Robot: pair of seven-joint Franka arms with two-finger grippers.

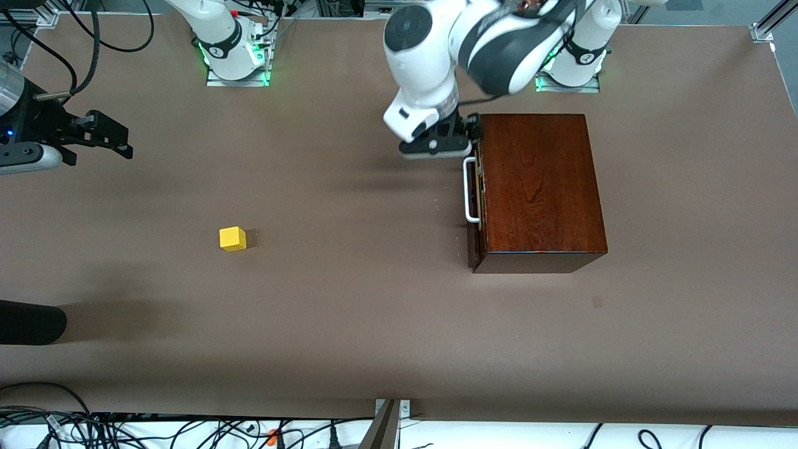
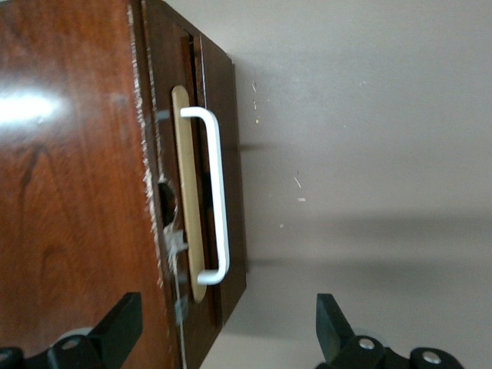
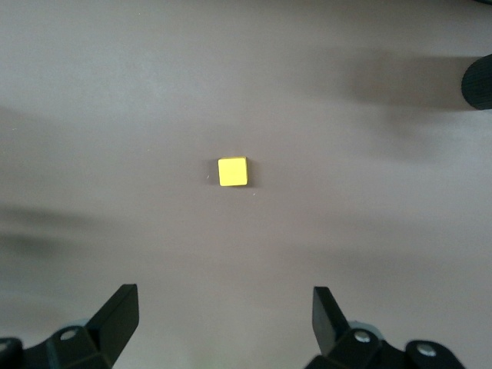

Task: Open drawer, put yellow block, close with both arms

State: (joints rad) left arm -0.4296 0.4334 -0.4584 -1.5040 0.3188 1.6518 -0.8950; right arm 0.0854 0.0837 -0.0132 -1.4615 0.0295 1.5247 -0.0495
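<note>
surface (image 1: pixel 374 324) brown | wooden box (image 1: pixel 539 187) near my left arm's end, drawer (image 1: pixel 474 199) shut | my left hand (image 2: pixel 227 334) released, over drawer handle (image 2: pixel 217 192) | my right hand (image 3: pixel 223 323) released, above yellow block (image 1: pixel 232 239), toward right arm's end

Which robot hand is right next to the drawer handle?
The left gripper, beside the white handle of the wooden box. The right gripper hangs open over bare table.
</note>
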